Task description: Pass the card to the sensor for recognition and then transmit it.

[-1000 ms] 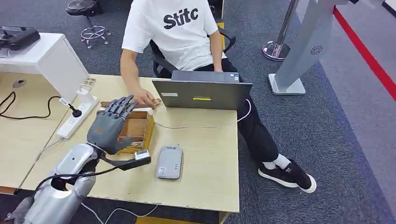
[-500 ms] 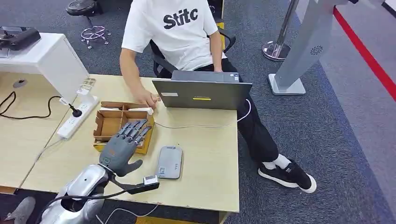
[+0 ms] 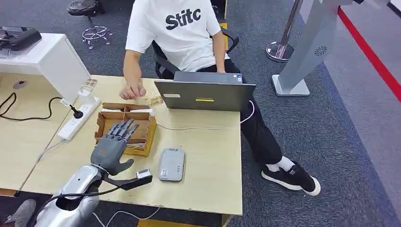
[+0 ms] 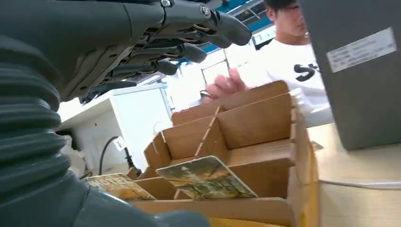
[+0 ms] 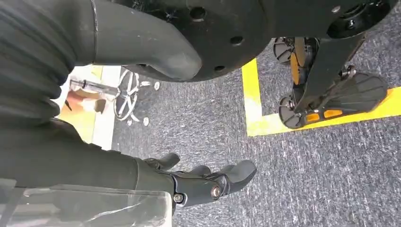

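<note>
My left hand (image 3: 111, 147) hovers over the near edge of a divided cardboard box (image 3: 143, 122), fingers spread and holding nothing. In the left wrist view its fingers (image 4: 189, 28) reach above the box (image 4: 255, 118). A picture card (image 4: 206, 178) leans in a near compartment, with a second card (image 4: 118, 186) beside it. The grey sensor pad (image 3: 171, 164) lies flat on the desk just right of my hand. My right hand (image 5: 203, 182) hangs beside my body above the carpet, fingers loosely extended and holding nothing.
A person in a white shirt sits behind the desk, one hand (image 3: 132, 91) on the tabletop near some loose cards (image 3: 153, 100). A grey laptop (image 3: 205, 94) stands behind the box. A power strip (image 3: 77, 119) and a white cabinet (image 3: 52, 59) are at the left.
My left hand came down lower toward the box's near edge, with only a small level shift. The person's hand left the loose cards beside the laptop and moved left, behind the box.
</note>
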